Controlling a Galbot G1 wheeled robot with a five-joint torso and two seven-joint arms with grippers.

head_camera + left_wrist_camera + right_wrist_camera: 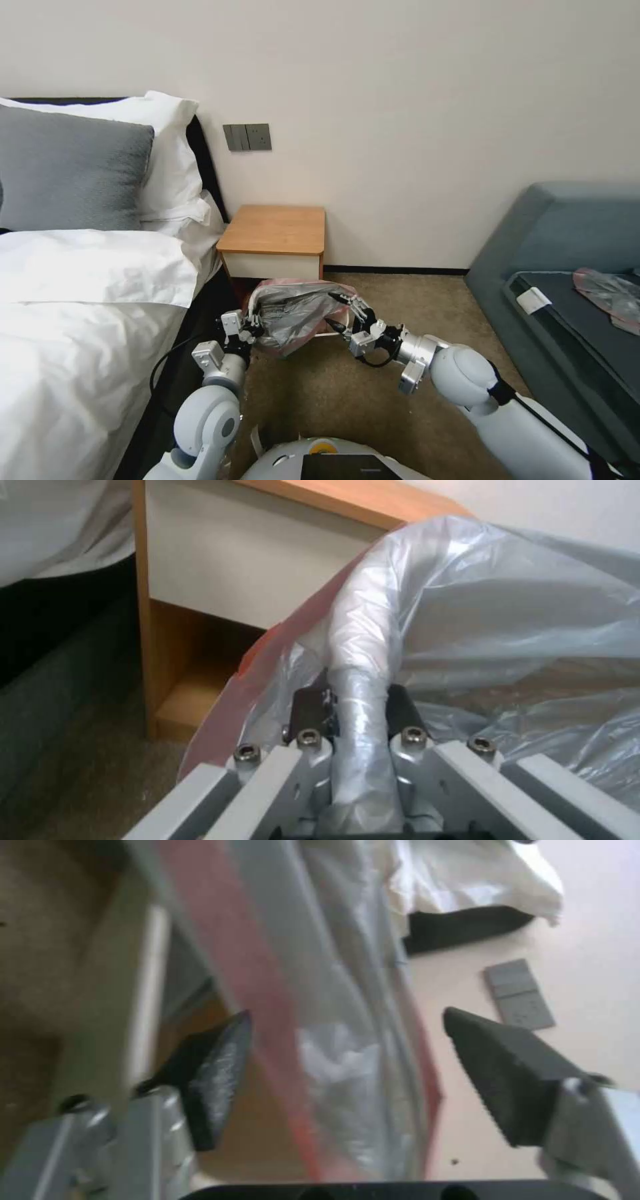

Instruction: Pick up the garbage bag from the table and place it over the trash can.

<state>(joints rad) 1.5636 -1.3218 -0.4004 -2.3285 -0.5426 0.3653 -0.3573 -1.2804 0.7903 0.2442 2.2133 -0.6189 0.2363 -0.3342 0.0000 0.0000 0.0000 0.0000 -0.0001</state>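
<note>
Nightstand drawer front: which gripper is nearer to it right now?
Left, narrowly. The left gripper, shut on the garbage bag, sits below the drawer front's left end. The right gripper, open at the bag's other edge, is beyond the nightstand's right side.

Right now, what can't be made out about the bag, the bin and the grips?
- Trash can: mostly hidden in the head view behind the draped garbage bag.
- Left gripper fingertips: in its wrist view, the trash can's bag-wrapped rim covers them.
- Bag's rim: blurred in the right wrist view between the open right gripper fingers; contact unclear.
- Table shelf: bag blocks part of it.
</note>
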